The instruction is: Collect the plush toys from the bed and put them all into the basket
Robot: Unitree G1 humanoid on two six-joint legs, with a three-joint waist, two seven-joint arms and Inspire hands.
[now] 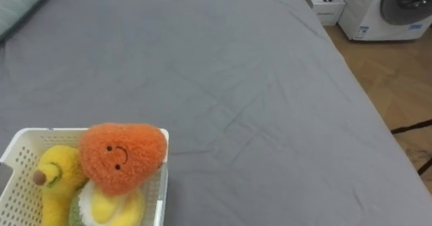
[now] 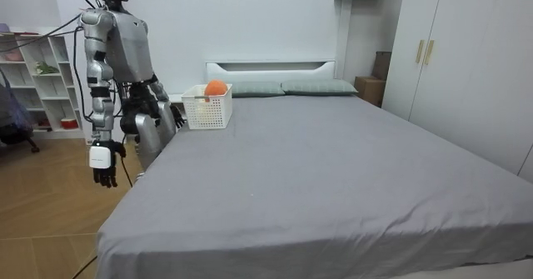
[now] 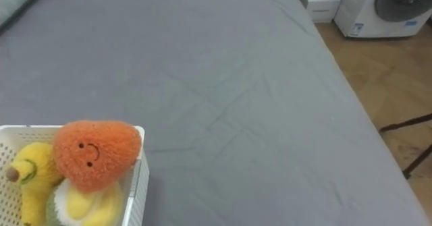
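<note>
Left eye view: white lattice basket (image 1: pixel 160 185) sits on the grey bed (image 1: pixel 256 104) at lower left, near the edge. Three plush toys are inside: an orange fuzzy toy (image 1: pixel 121 157) with a stitched smile on top, a yellow toy (image 1: pixel 59 175) with a brown tip to its left, and a yellow, white and green toy (image 1: pixel 111 206) beneath. Room view: robot stands at the bedside on the room view's left, near the pillows (image 2: pixel 287 87). Right hand (image 2: pixel 104 167) hangs at its side, fingers loose, holding nothing. Left hand (image 2: pixel 169 114) is just beside the basket; it is open, holding nothing. Right eye view: washing machine (image 3: pixel 388 7) beyond the bed's far corner.
</note>
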